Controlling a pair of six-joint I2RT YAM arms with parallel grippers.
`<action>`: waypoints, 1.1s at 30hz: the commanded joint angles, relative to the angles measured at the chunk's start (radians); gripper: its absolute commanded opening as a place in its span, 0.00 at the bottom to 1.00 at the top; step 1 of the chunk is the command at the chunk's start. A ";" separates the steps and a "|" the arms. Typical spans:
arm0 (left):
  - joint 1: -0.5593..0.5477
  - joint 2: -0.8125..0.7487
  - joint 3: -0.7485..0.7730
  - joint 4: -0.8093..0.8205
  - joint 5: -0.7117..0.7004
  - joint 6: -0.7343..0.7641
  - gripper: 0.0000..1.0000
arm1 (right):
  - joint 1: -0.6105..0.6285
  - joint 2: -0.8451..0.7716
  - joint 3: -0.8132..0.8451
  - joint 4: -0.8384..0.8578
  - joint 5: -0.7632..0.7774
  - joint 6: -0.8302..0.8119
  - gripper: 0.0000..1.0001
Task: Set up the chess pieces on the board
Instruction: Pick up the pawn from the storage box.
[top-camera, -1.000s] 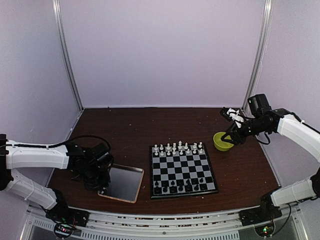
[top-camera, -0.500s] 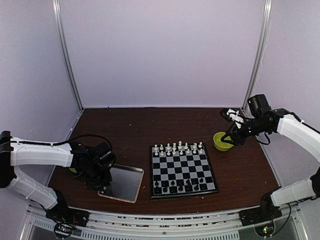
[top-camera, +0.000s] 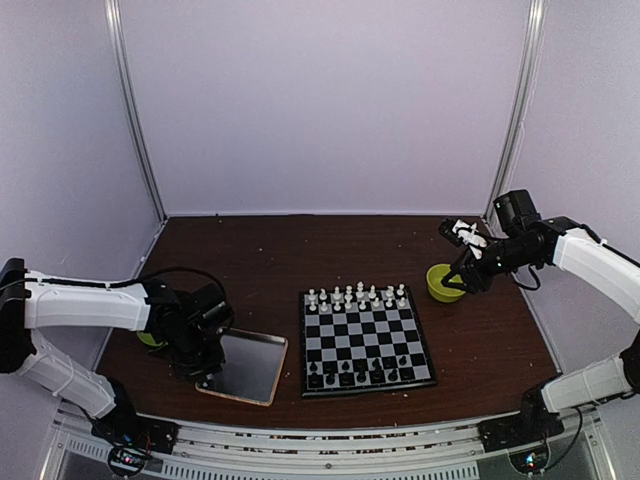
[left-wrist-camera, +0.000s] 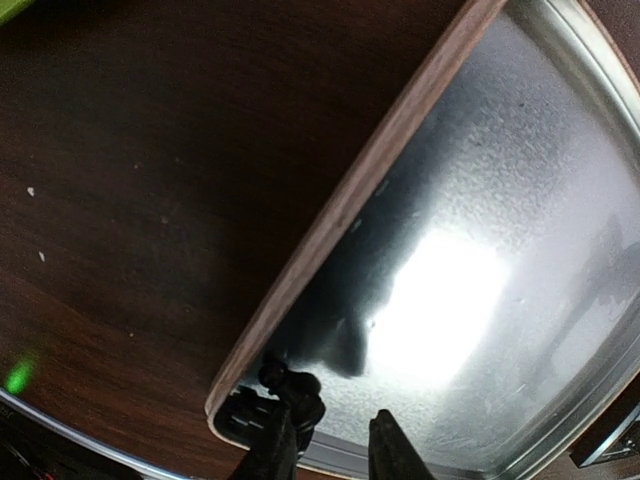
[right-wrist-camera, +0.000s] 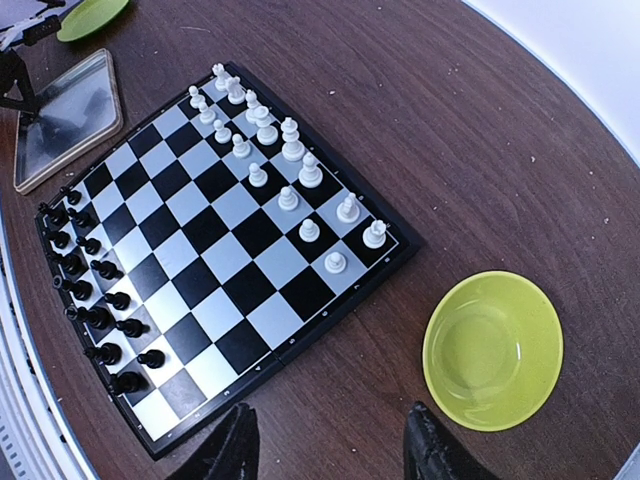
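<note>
The board lies at the table's middle. White chess pieces fill its far rows and black chess pieces its near rows; the right wrist view shows both the white pieces and the black ones. My left gripper hangs low over the near-left corner of the metal tray, jaws apart. Two black pieces lie in that corner, one against the left finger, with bare tray showing up to the other finger. My right gripper is open and empty above the table, between the board and a green bowl.
The tray has a wooden rim and lies left of the board. An empty green bowl stands right of the board. A second green dish shows partly behind my left arm. Walls enclose the table on three sides.
My left arm has edged slightly over the tray's corner. The right arm and the pieces on the board have not moved.
</note>
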 joint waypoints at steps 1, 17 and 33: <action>0.006 0.019 0.019 -0.023 0.003 -0.019 0.26 | -0.007 0.005 0.025 -0.008 -0.015 -0.008 0.49; 0.020 0.138 0.040 0.021 0.008 0.028 0.24 | -0.007 0.009 0.025 -0.016 -0.019 -0.013 0.49; 0.004 0.240 0.209 0.033 0.017 0.441 0.06 | -0.009 0.016 0.028 -0.022 -0.028 -0.012 0.49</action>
